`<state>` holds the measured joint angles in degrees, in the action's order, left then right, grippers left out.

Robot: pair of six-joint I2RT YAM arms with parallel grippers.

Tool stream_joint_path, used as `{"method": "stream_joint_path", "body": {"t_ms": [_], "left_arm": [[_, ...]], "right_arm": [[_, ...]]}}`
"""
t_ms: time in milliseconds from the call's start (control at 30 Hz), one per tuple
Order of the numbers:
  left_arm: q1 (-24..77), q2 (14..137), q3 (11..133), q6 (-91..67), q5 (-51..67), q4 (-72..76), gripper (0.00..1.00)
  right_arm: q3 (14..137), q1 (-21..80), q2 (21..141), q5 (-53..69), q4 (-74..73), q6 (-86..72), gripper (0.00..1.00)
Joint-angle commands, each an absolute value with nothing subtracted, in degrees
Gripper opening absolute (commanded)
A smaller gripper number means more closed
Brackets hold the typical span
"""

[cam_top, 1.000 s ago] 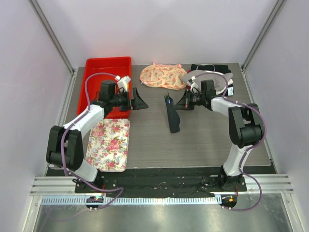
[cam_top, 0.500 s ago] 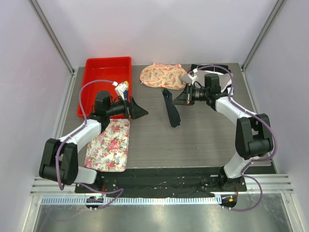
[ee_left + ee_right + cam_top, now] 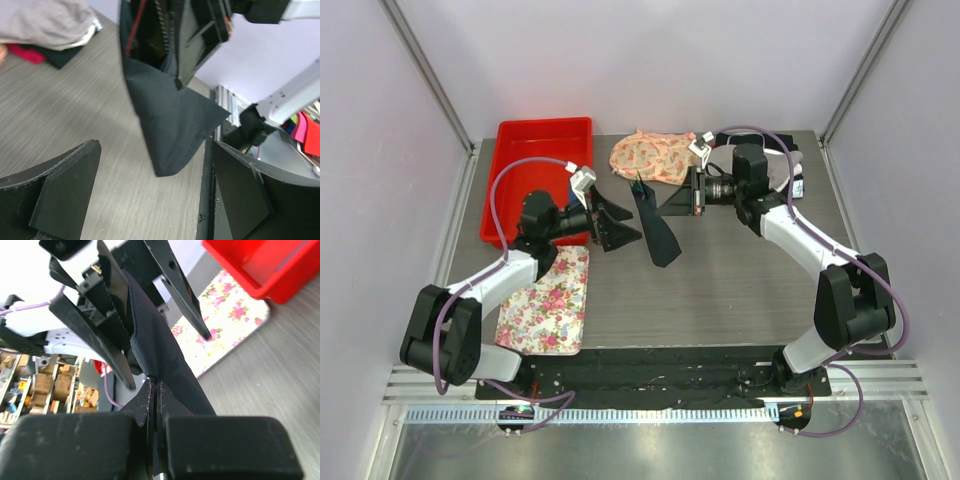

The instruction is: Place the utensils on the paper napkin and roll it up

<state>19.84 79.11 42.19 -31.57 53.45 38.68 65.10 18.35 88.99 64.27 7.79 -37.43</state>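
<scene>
The paper napkin (image 3: 655,228) hangs as a dark, folded strip above the middle of the table, its lower tip well above the surface. My right gripper (image 3: 660,208) is shut on its upper part; the right wrist view shows the pads (image 3: 150,400) pinching the dark sheet (image 3: 161,355). My left gripper (image 3: 632,228) stands open just left of the napkin, and the napkin's lower corner (image 3: 172,115) hangs ahead between its wide-apart fingers (image 3: 70,185) without touching them. The utensils' tips stick out of the napkin's upper end.
A red bin (image 3: 542,170) sits at the back left, with a floral tray (image 3: 545,300) in front of it. A floral cloth (image 3: 655,157) lies at the back centre. Grey and black cloths (image 3: 782,165) lie at the back right.
My right gripper has carried the hanging napkin leftward. My left gripper has swung right from the bin's edge up to the napkin, staying open.
</scene>
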Motion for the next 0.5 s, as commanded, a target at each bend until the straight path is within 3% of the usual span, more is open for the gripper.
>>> {"method": "stream_joint_path", "body": {"t_ms": [0,467], "left_arm": [[21.36,78.92,43.33,-32.69,55.11,45.96,0.99],[23.73,79.8,47.81,-39.64,55.9,51.77,0.95]], "right_arm": [[67.5,19.95,85.52,67.67,17.13,-44.29,0.01],[66.27,21.88,85.52,68.64,30.04,-55.19,0.01]]}}
